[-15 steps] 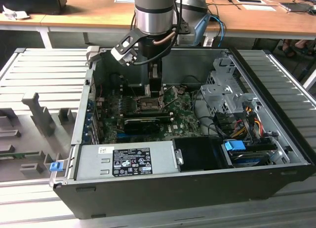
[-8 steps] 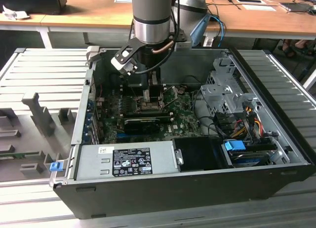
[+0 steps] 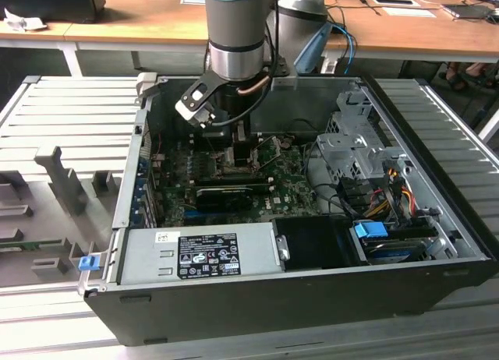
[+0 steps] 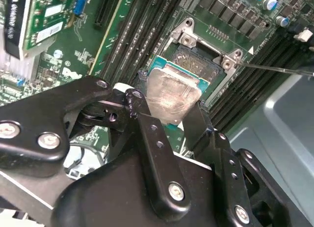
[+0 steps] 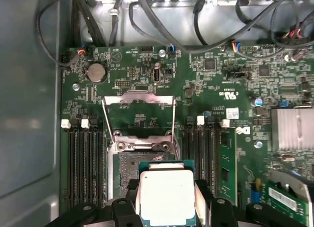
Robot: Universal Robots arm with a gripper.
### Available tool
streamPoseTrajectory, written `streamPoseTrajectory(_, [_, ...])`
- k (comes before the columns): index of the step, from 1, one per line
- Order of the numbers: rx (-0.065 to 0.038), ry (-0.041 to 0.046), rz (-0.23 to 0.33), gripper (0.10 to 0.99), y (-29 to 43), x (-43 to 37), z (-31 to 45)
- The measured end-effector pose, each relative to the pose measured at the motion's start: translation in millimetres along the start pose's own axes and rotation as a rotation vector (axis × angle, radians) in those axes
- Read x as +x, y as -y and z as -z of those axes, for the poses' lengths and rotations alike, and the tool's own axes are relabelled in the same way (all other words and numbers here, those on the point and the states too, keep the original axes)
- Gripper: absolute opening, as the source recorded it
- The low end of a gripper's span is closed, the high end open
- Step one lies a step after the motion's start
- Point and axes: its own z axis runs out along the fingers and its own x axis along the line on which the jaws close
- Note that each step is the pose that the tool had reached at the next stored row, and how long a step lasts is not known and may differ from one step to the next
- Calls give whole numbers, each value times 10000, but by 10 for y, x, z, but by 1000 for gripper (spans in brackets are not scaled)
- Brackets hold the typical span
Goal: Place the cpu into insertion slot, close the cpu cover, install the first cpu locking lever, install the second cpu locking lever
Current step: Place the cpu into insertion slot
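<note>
cpu (image 5: 167, 197) in jaws, over insertion slot (image 5: 128, 167) w/ cpu cover (image 5: 139, 99) up

Wooden desks (image 3: 132, 21) behind, papers (image 3: 409, 12) on top; ribbed grey metal platform (image 3: 70, 114) beneath; even indoor light.

the cpu (image 5: 166, 196), a flat square chip with a silver-grey metal face and a thin green edge, is gripped at two opposite sides by the hand (image 5: 167, 210) and is held over the insertion slot (image 5: 128, 164). whether it touches the slot cannot be told. the slot, a dark square socket rimmed in metal, is seen uncovered. the cpu cover (image 5: 139, 98), a thin silvery frame, is swung open at the slot's hinge side, away from the chip.
</note>
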Motion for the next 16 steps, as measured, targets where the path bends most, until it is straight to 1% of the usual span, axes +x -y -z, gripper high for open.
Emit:
streamPoseTrajectory(4, [0, -1, 0, 529, 16, 38, -77])
streamPoseTrajectory(8, [-2, 6, -83, 529, 49, 133, -172])
streamPoseTrajectory(9, [-4, 7, -110, 529, 52, 172, -213])
streamPoseTrajectory(10, [-6, 4, -113, 529, 54, 189, -238])
streamPoseTrajectory(12, [-4, 7, -112, 529, 57, 199, -297])
streamPoseTrajectory(16, [-3, 8, -113, 529, 42, 201, -333])
